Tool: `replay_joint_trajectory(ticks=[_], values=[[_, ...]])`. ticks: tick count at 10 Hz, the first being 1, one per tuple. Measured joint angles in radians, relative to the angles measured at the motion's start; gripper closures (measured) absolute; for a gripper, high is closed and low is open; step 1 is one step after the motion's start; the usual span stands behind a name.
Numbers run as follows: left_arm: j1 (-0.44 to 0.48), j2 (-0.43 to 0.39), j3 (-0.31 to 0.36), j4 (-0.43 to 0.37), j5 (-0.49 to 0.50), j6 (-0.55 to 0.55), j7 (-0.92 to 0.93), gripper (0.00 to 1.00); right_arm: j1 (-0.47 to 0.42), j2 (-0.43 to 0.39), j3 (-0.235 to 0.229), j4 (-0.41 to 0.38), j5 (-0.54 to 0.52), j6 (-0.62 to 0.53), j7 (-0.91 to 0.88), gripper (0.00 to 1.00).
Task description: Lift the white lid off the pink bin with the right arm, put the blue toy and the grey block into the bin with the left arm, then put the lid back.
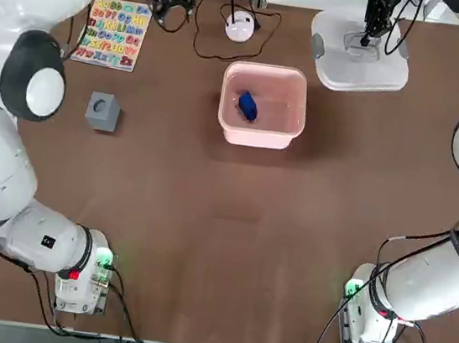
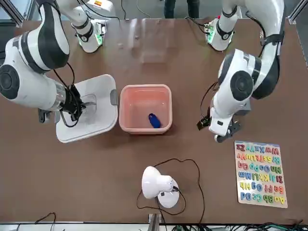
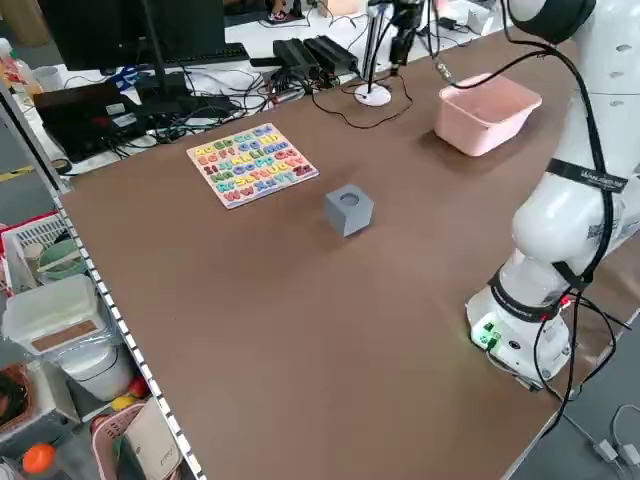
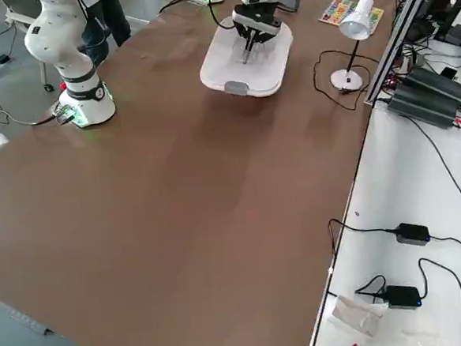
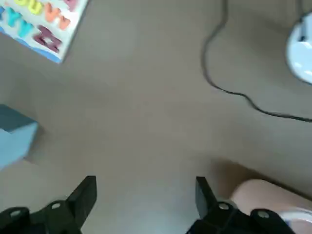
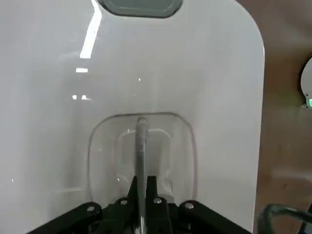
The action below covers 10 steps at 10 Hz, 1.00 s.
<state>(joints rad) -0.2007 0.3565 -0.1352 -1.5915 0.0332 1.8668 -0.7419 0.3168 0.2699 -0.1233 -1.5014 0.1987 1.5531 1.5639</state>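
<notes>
The pink bin [image 1: 263, 106] stands open near the middle of the far half of the table, and the blue toy [image 1: 247, 105] lies inside it on the bottom. The white lid [image 1: 360, 58] is off the bin and is held in the air just beside it, on the robot's right side.

The right arm [image 2: 33, 67] bends over the lid with its wrist pointing straight down. The right gripper [image 6: 141, 187] sits in the recessed centre of the lid, and its two fingers are pressed together on the thin handle bar there, so it holds the lid.

The left arm [image 2: 250, 72] is raised above the table, with its elbow high and its wrist pointing down. In the front view the left gripper [image 5: 142, 191] hangs over bare table between the bin and the alphabet puzzle board [image 1: 112, 33]. Its fingers stand wide apart and hold nothing.

The grey block [image 1: 103, 111] sits alone on the table on the robot's left side, near the puzzle board and well apart from the bin. A small white lamp [image 1: 240, 26] with a black cable stands behind the bin.
</notes>
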Motion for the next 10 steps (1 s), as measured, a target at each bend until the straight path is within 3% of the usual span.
replay_joint_trajectory(ticks=[2, 4, 6, 10], values=[[0.118, -0.077, -0.002, -0.154, 0.001, 0.078, 0.187, 0.1, 0.0, 0.0, 0.0, 0.0, 0.0, 0.0, 0.0, 0.93], [0.186, -0.195, -0.003, -0.395, 0.002, 0.221, 0.311, 0.11, 0.0, 0.0, 0.0, 0.001, 0.0, 0.0, 0.0, 0.93], [0.269, -0.274, -0.003, -0.575, 0.005, 0.331, 0.432, 0.11, 0.0, 0.0, 0.001, 0.001, 0.0, 0.0, 0.0, 0.93], [0.338, -0.313, -0.004, -0.818, 0.006, 0.574, 0.578, 0.11, 0.0, 0.0, 0.001, 0.001, 0.0, 0.0, 0.0, 0.93]])
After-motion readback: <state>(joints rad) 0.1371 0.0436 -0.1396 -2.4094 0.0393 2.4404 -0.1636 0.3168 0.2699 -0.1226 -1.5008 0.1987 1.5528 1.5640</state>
